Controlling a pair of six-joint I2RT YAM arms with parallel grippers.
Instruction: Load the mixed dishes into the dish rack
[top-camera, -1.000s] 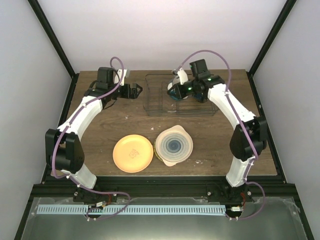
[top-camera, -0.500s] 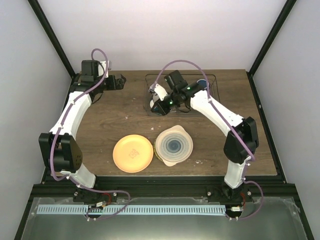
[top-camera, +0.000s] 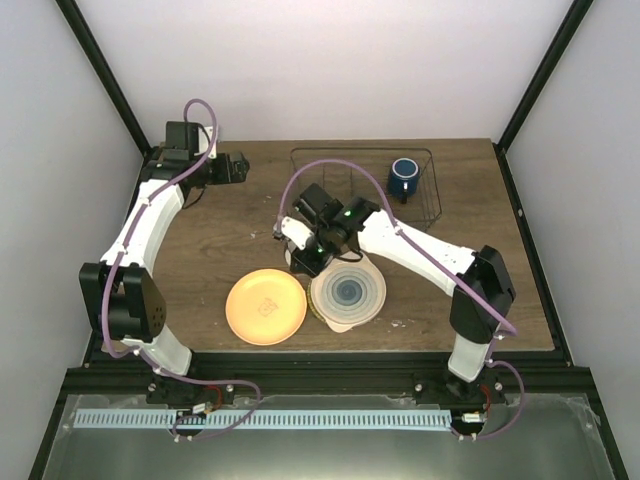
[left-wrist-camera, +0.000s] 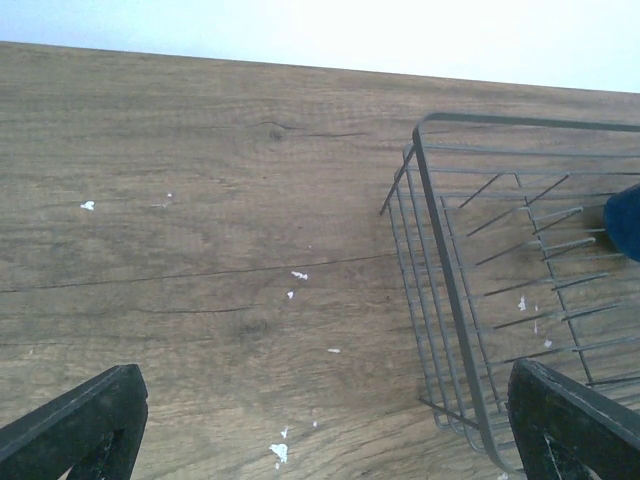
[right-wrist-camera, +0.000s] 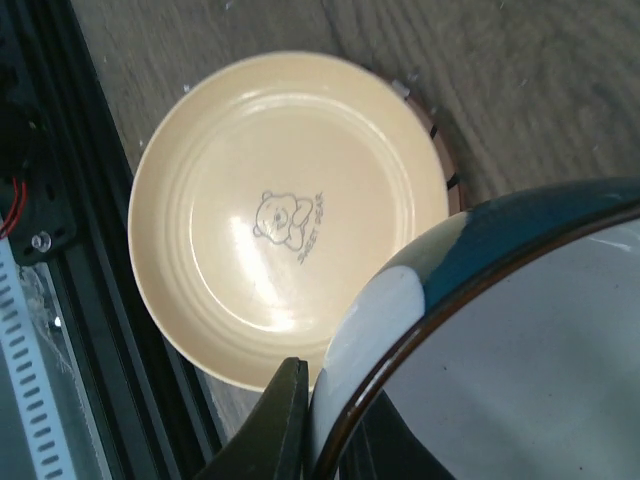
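Note:
My right gripper (top-camera: 306, 256) is shut on the rim of the small white-and-blue bowl (right-wrist-camera: 520, 350) and holds it above the gap between the two plates. The right wrist view shows my right gripper (right-wrist-camera: 325, 432) pinching that rim, with the orange-yellow plate (right-wrist-camera: 280, 220) below. The orange-yellow plate (top-camera: 265, 307) and the cream ringed plate (top-camera: 348, 291) lie side by side near the table's front. The dark blue mug (top-camera: 404, 178) stands in the wire dish rack (top-camera: 340, 152) at the back. My left gripper (top-camera: 236, 168) is open and empty, left of the rack (left-wrist-camera: 440, 250).
White specks (left-wrist-camera: 298, 275) dot the wooden table (top-camera: 230, 240). Black frame posts stand at the back corners. A black rail (right-wrist-camera: 40, 200) runs along the table's near edge, close to the orange-yellow plate.
My right gripper has moved from over the rack toward the front left with the bowl, and now hangs over the plates. The left arm swung left, then held still.

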